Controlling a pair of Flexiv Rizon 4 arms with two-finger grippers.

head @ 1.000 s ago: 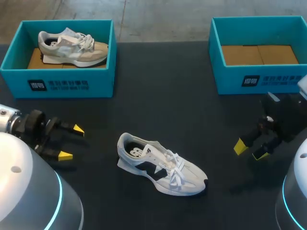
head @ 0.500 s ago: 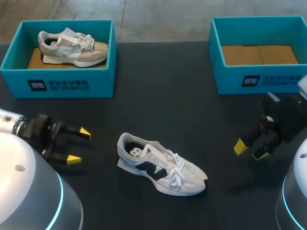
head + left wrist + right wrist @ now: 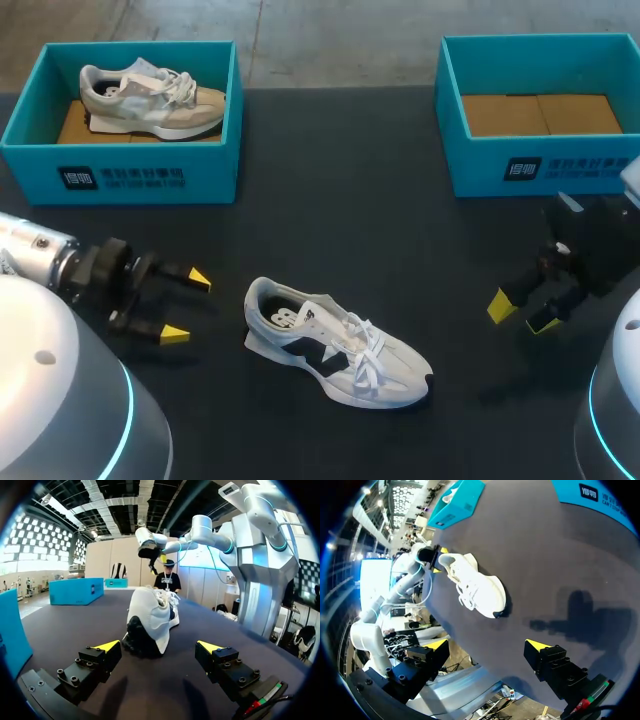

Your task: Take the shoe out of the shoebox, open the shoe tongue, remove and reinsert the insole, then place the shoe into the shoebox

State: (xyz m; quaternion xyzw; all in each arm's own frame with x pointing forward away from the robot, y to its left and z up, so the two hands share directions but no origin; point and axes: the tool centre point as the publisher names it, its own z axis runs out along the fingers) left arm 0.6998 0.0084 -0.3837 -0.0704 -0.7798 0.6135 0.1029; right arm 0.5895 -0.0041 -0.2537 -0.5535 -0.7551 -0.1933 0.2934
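Note:
A white and black shoe (image 3: 335, 345) lies on its sole in the middle of the dark table, heel to the left and toe to the right. My left gripper (image 3: 187, 306) is open just left of the heel, a short gap away. In the left wrist view the heel of the shoe (image 3: 149, 622) stands straight ahead of the open left gripper (image 3: 159, 646). My right gripper (image 3: 521, 315) hangs open to the right of the shoe, well apart from it. From the right wrist, the shoe (image 3: 477, 587) lies ahead of the open right gripper (image 3: 487, 644). An empty teal shoebox (image 3: 540, 165) stands at the back right.
A second teal shoebox (image 3: 125, 175) at the back left holds a beige and grey shoe (image 3: 150, 98). The table's far edge runs just behind both boxes. Bare dark tabletop lies between the boxes and around the shoe.
My left gripper has slid to the right, closing in on the shoe's heel, still open. The right arm and the shoe have not moved.

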